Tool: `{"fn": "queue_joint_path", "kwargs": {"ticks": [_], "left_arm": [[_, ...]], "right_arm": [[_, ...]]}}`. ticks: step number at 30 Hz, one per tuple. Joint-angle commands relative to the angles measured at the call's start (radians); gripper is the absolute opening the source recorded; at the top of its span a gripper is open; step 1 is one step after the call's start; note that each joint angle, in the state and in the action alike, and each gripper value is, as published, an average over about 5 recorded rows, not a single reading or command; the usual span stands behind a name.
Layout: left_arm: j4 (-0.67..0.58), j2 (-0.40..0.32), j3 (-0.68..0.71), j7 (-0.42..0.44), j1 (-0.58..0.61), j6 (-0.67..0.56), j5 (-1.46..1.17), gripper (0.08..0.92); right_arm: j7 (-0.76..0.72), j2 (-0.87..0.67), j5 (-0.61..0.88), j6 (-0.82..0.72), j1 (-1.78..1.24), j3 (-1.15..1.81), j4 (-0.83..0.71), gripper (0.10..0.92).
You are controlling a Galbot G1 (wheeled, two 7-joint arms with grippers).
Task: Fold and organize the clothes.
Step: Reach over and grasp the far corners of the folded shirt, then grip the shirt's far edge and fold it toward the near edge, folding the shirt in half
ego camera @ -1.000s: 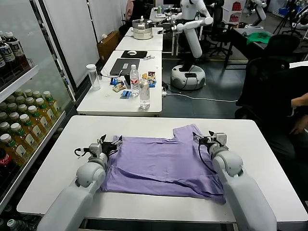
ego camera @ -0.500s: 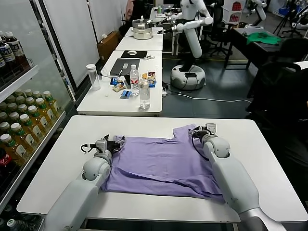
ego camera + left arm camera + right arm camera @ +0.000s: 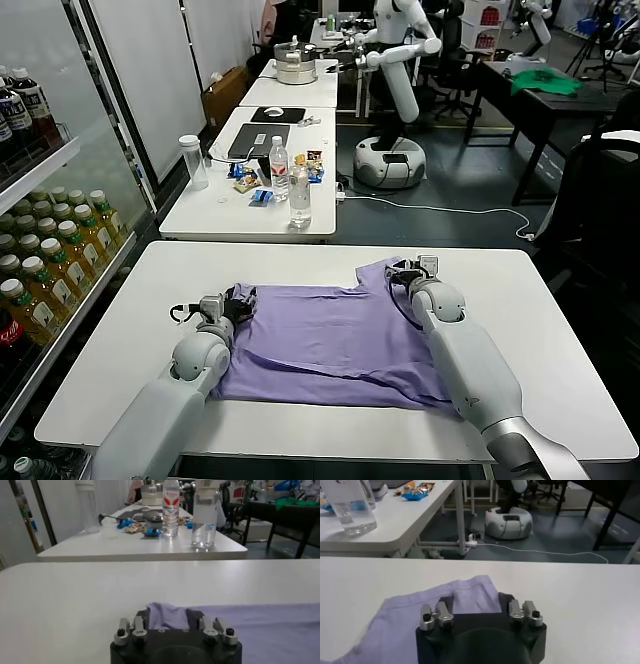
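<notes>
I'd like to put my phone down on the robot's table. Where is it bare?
The white table is bare left of the purple T-shirt, along the far edge behind it, and right of the right arm. The middle is crowded: shirt, left gripper at one sleeve, right gripper at the other.

No legible text, brand, number or sign found. The red label on the water bottle (image 3: 171, 506) and the shelf bottles' labels (image 3: 30, 262) are too small to read.

A robotics lab: white worktables (image 3: 520, 290), another white robot (image 3: 392, 60), office chairs, a shelf of bottled drinks (image 3: 50, 250).
</notes>
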Motion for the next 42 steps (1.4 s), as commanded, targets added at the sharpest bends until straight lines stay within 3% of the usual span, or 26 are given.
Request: {"fn": "queue_joint_path", "kwargs": {"ticks": [1,10,15,28,42], "left_arm": [[-0.007,0.0,0.0,0.007,0.008,0.013,-0.075,0.446],[-0.068,0.01,-0.028,0.029,0.042,-0.051,-0.121,0.193],[-0.162,0.04,-0.06,0.029,0.098,-0.084,-0.144,0.14],[-0.474,0.133,-0.138,0.026,0.326,-0.058,-0.21,0.126],[-0.547,0.179,-0.17,0.027,0.46,-0.016,-0.186,0.104]], "right_arm": [[-0.004,0.008,0.009,-0.007,-0.002,-0.013,-0.018,0.483],[-0.01,-0.041,0.018,-0.006,-0.078,-0.018,0.181,0.223],[0.006,-0.087,0.062,-0.007,-0.147,0.016,0.359,0.117],[0.048,-0.203,0.138,-0.009,-0.431,0.153,0.788,0.112],[0.051,-0.231,0.096,-0.008,-0.86,0.394,1.083,0.112]]}}
